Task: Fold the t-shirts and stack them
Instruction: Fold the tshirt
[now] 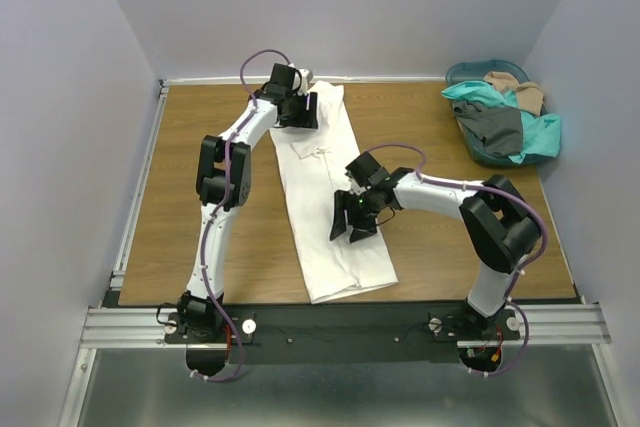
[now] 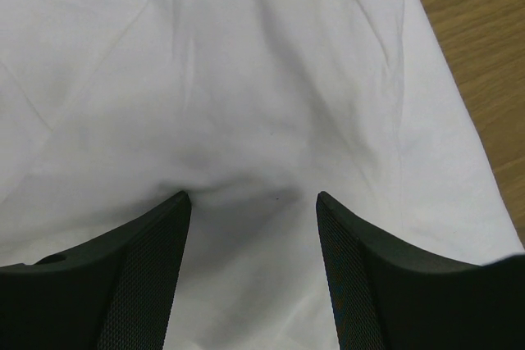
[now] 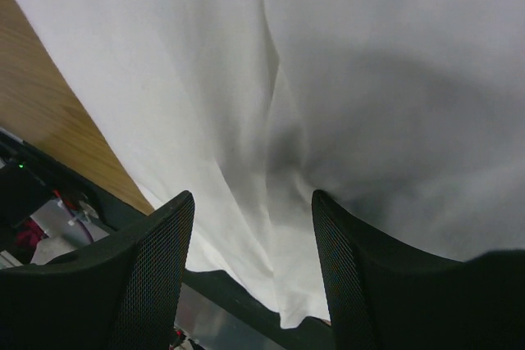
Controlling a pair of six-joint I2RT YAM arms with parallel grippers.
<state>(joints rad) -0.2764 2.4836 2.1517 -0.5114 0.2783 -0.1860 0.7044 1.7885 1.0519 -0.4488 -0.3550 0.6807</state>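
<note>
Nearest the arm bases, the large plain white cotton t-shirt [image 1: 325, 197] lies as a long narrow strip on the brown wooden table [image 1: 200, 167]. Its near hem just overhangs the table's front edge.

Over the near half of that shirt hangs the right gripper [image 1: 350, 227], its jaws spread wide and holding nothing. Its tips point down at a soft lengthwise crease, though I can't say whether they touch the cloth.

At the shirt's far end sits the left gripper [image 1: 298, 112], also wide open and empty. Its fingertips [image 2: 176, 202] look pressed into the fabric, which dimples between them.

The cloth looks light, limp and prone to wrinkling. I'd say it wants pinching at an end edge, through all layers, so nothing slides apart.

Well off to the right of the shirt's far end, a round teal plastic basket [image 1: 475, 69] holds a teal t-shirt [image 1: 530, 132], a dark grey t-shirt [image 1: 492, 127] and a tan t-shirt [image 1: 515, 87], all crumpled.
</note>
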